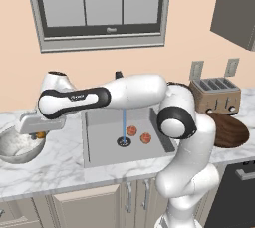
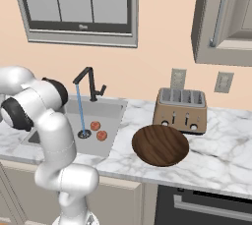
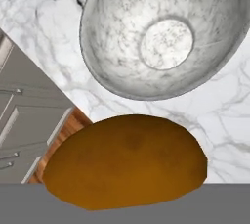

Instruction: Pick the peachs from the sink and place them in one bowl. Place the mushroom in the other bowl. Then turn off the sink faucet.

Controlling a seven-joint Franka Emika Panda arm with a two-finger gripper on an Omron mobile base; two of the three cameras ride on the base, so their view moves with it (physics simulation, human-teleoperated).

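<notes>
Mushroom (image 3: pixel 124 162) is seen close up in the hand view, brown-orange cap across the lower frame, held at the end effector (image 1: pixel 38 133) just above and beside the rim of the grey-white speckled bowl (image 3: pixel 161 37); in the left base view an orange bit is seen under the hand at the bowl's (image 1: pixel 20 146) right edge. End effector is closed on the mushroom; fingertips are hidden behind it. Two peaches (image 1: pixel 131 131) (image 1: pixel 145 138) are left in the sink (image 1: pixel 99 147), side by side, just right of the drain (image 1: pixel 123 142). A blue water stream is seen running from the black faucet (image 2: pixel 88 82) onto the drain. Dark wooden bowl (image 2: pixel 160 145) is set on the marble worktop (image 2: pixel 221 145) right of the sink, in front of the toaster (image 2: pixel 180 110).
</notes>
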